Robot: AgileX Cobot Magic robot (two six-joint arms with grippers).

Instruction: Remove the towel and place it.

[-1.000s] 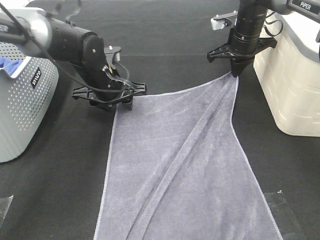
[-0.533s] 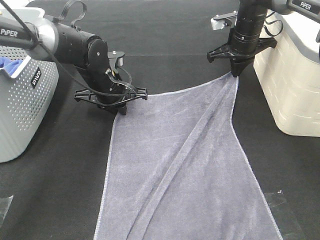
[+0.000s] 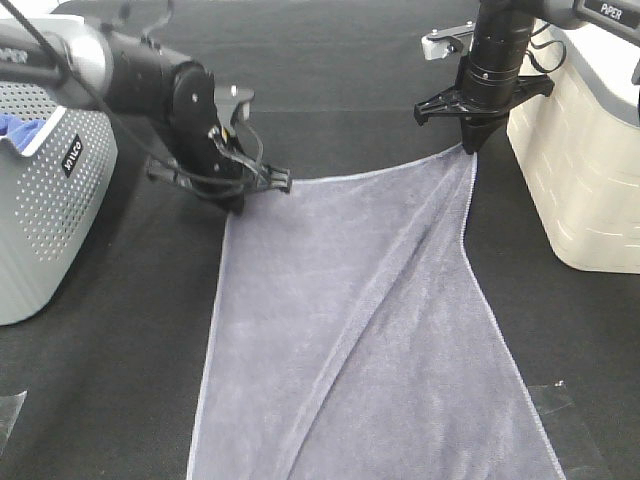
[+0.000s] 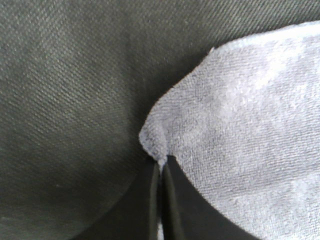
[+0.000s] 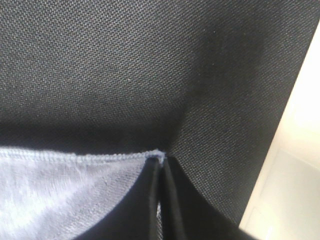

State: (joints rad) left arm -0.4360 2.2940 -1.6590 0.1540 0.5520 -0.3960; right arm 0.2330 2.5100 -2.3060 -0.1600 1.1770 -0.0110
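The greyish-purple towel [image 3: 360,330] lies spread on the black table, running off the near edge of the exterior view. My left gripper [image 3: 236,203] is shut on its far left corner, which shows pinched between the fingers in the left wrist view [image 4: 159,150]. My right gripper [image 3: 470,148] is shut on the far right corner and holds it a little above the table; the hemmed corner shows in the right wrist view [image 5: 157,156]. A long diagonal fold runs down the towel from the right corner.
A grey perforated basket [image 3: 45,200] with a small blue cloth [image 3: 15,128] stands at the left edge. A cream-white bin [image 3: 590,150] stands at the right, close to my right gripper. Black cloth covers the table [image 3: 330,90].
My left gripper has moved a little toward the far side with its towel corner, straightening the left edge. The right gripper has not moved.
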